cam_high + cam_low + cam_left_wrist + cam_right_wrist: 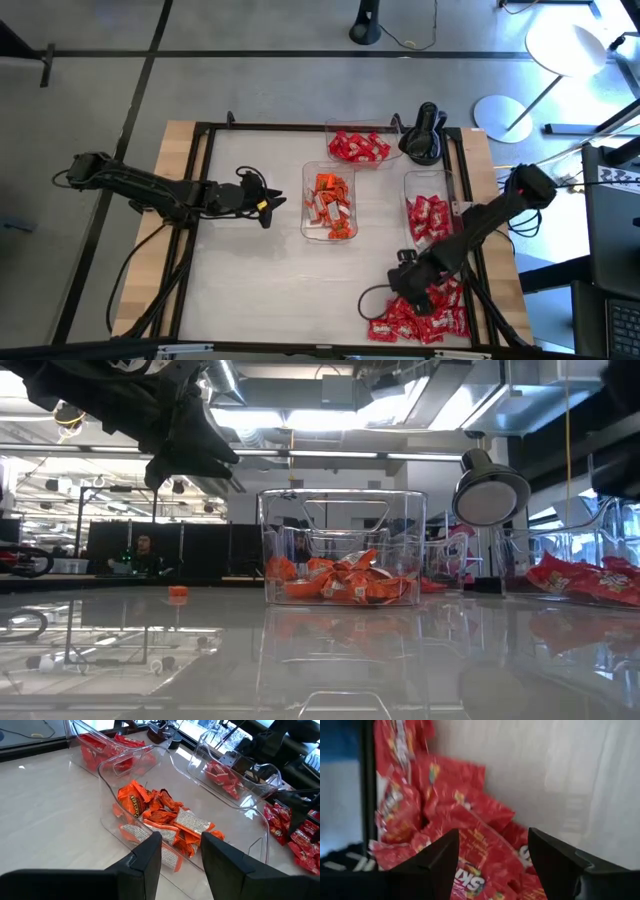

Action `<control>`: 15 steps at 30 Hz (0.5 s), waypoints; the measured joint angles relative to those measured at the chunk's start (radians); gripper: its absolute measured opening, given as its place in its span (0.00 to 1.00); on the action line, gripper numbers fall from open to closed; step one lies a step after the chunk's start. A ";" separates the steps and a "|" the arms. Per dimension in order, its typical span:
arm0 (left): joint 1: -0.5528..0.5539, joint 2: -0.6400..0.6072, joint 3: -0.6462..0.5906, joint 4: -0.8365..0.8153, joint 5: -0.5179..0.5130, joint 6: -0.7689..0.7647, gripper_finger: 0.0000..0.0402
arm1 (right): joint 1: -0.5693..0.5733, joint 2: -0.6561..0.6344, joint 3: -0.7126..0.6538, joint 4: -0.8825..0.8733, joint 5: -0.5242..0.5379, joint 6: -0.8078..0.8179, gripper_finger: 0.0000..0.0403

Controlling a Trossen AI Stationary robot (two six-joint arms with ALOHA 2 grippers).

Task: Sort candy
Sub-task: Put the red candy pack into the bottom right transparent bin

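Note:
A loose heap of red candy (428,316) lies on the table at the near right. My right gripper (400,285) hangs open just above the heap's left part (445,810), fingers pointing steeply down, nothing between them. Three clear trays hold sorted candy: orange in the middle tray (328,205), and red with white marks in the far and right trays (430,215). My left gripper (270,207) waits open above the table, just left of the middle tray (150,810), and is empty.
A black frame (200,200) runs around the white tabletop. A dark stand (422,135) sits at the far edge, between the far and right trays. Bare table surface (260,290) lies at the near left and centre.

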 joint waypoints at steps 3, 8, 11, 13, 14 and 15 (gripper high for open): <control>0.000 0.000 0.000 0.000 0.000 -0.001 0.32 | 0.028 0.047 0.000 -0.009 -0.023 -0.018 0.58; 0.000 0.000 0.000 -0.001 0.000 0.002 0.32 | 0.054 0.102 0.001 -0.029 -0.034 -0.026 0.58; 0.000 0.000 0.000 -0.001 0.000 0.002 0.32 | 0.051 0.114 0.002 -0.032 -0.037 -0.026 0.54; 0.000 0.000 0.000 -0.001 0.000 0.002 0.32 | 0.052 0.115 0.003 -0.035 -0.021 -0.030 0.49; 0.000 0.000 0.000 -0.001 0.000 0.002 0.32 | 0.052 0.115 0.003 -0.038 -0.006 -0.038 0.46; 0.000 0.000 0.000 -0.001 0.000 0.002 0.32 | 0.053 0.115 0.003 -0.042 0.008 -0.047 0.42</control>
